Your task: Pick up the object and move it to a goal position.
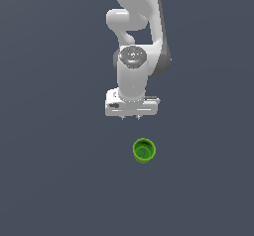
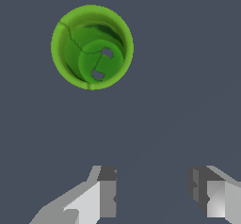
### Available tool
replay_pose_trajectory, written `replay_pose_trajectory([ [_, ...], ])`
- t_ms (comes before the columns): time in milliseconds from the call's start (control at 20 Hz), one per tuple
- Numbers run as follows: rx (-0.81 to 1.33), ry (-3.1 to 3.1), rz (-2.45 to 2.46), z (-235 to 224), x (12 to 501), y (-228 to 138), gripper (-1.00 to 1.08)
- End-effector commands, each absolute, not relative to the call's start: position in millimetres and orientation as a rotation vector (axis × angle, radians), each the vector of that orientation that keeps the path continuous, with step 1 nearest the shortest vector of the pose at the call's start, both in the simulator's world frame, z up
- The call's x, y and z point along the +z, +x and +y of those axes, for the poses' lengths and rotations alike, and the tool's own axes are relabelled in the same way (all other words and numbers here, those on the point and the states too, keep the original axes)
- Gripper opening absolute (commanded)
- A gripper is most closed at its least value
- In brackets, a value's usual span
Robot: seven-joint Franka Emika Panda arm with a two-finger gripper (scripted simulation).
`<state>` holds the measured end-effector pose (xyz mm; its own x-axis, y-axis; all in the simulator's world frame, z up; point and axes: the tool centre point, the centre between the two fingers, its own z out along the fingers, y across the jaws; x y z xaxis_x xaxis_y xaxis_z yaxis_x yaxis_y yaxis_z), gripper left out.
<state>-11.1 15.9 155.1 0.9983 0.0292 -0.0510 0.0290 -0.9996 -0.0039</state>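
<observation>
- green cup sits upright on the grey floor, mouth up.
- your gripper hangs apart from it, fingers spread and empty.

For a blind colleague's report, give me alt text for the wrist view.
A small green cup stands upright on a plain grey floor, seen from above. The robot's open hand is off to one side of it, holding nothing.
</observation>
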Motion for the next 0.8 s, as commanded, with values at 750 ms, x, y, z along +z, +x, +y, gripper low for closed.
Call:
replay_pose_trajectory([
  [750,0.074,-3.163,0.194,24,148,16,0.28],
])
